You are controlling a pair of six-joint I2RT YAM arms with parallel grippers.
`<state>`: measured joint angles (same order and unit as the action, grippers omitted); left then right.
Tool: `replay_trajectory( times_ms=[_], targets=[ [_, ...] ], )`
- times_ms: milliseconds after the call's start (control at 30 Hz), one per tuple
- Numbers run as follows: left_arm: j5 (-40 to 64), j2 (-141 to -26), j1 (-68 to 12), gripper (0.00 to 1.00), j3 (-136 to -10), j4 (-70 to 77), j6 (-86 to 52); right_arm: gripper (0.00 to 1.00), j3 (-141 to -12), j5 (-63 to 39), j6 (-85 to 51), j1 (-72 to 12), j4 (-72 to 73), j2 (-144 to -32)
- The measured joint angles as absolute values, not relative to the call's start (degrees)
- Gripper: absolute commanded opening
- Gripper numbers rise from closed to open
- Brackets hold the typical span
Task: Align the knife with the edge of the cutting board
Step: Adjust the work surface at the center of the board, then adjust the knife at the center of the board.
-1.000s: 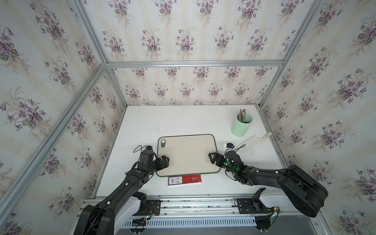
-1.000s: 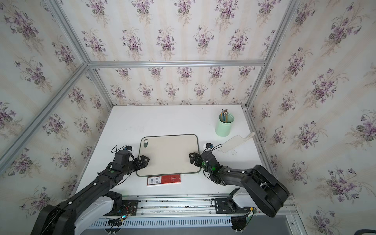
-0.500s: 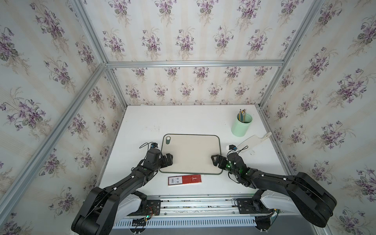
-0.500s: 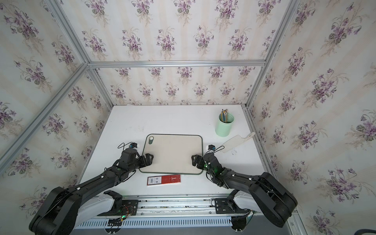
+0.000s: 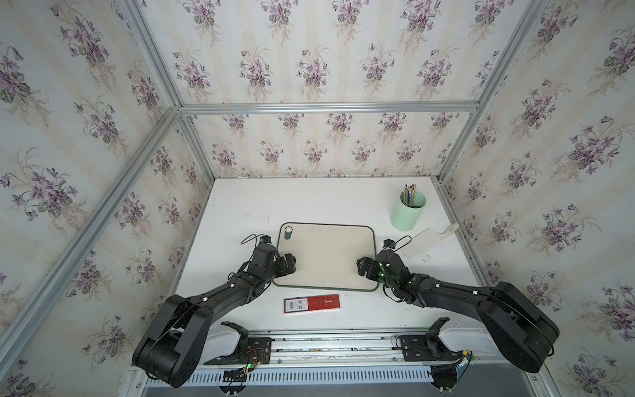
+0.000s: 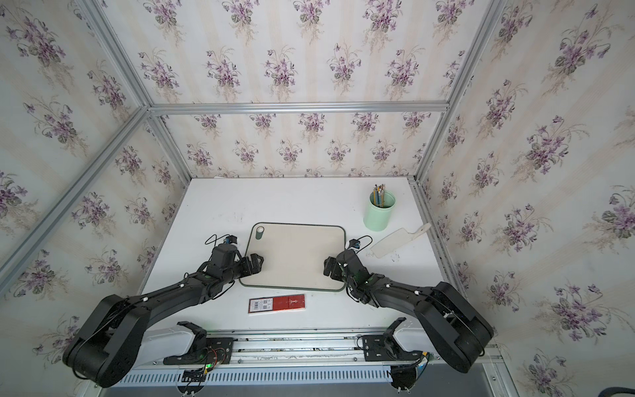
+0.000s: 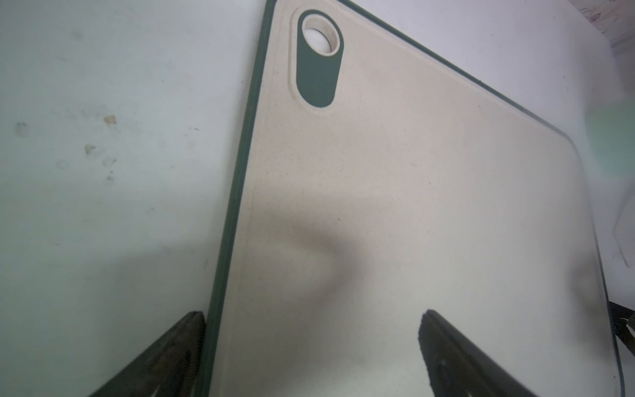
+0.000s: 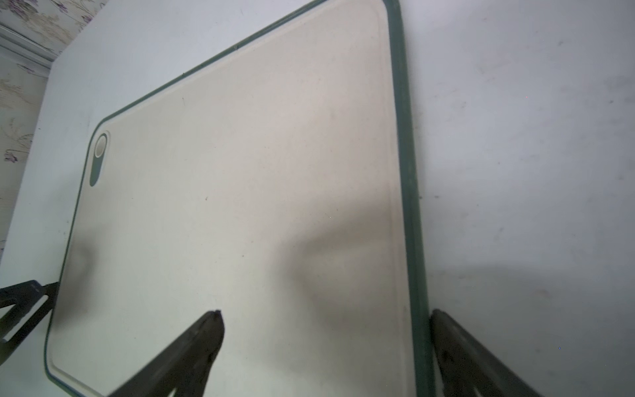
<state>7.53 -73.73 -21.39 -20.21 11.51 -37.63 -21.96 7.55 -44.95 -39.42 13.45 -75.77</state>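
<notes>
Two black claws, left (image 5: 288, 265) and right (image 5: 365, 268), stand open astride opposite side edges of the beige, green-rimmed rectangular cutting board (image 5: 326, 254), probably to square it. The white cleaver-shaped knife (image 5: 423, 240) lies skewed beyond the right claw's edge.

Left claw (image 5: 288, 265), right claw (image 5: 363, 268) low, facing inward, jaws spread wide.
</notes>
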Motion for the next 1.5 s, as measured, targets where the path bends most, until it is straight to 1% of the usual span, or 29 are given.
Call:
replay_trajectory(
  times_ms=[167,267,400,600,733,967,1133,1200,1300,1500],
  targets=[
    [7.97,-75.16,-21.41,0.99,-20.56,14.13,-37.58,0.96,-24.58,8.10,-43.77,-37.95,12.27,-78.46],
    [7.99,-75.05,-21.41,0.99,-21.06,13.10,-37.19,0.96,-25.52,7.31,-43.29,-37.43,10.68,-78.52],
    [8.62,-73.65,-21.41,0.99,-23.05,7.09,-36.84,0.99,-26.41,5.80,-42.85,-36.71,7.49,-77.45],
    [9.74,-71.53,-21.23,0.99,-24.99,-1.15,-36.53,1.00,-28.75,3.77,-41.67,-35.18,4.69,-76.84],
    [11.62,-71.44,-20.21,0.99,-26.89,-5.93,-36.53,1.00,-31.31,0.16,-40.69,-34.48,5.72,-78.08],
    [11.29,-71.18,-17.32,0.99,-33.34,-15.57,-35.24,1.00,-37.43,1.15,-37.63,-32.93,1.54,-77.10],
    [9.98,-64.79,-16.64,0.99,-37.39,-21.23,-34.02,0.99,-43.09,3.53,-33.85,-29.12,-5.34,-75.90],
    [9.58,-61.14,-16.64,0.99,-37.91,-23.40,-33.36,0.99,-45.12,5.37,-31.22,-28.03,-7.94,-75.22],
    [9.13,-55.79,-16.64,0.99,-36.60,-25.63,-32.71,0.99,-47.68,4.75,-25.65,-28.03,-11.33,-74.91],
    [8.23,-49.76,-16.75,0.99,-32.12,-28.91,-31.22,1.00,-56.99,0.86,-8.01,-27.94,-21.85,-75.55]
  ],
)
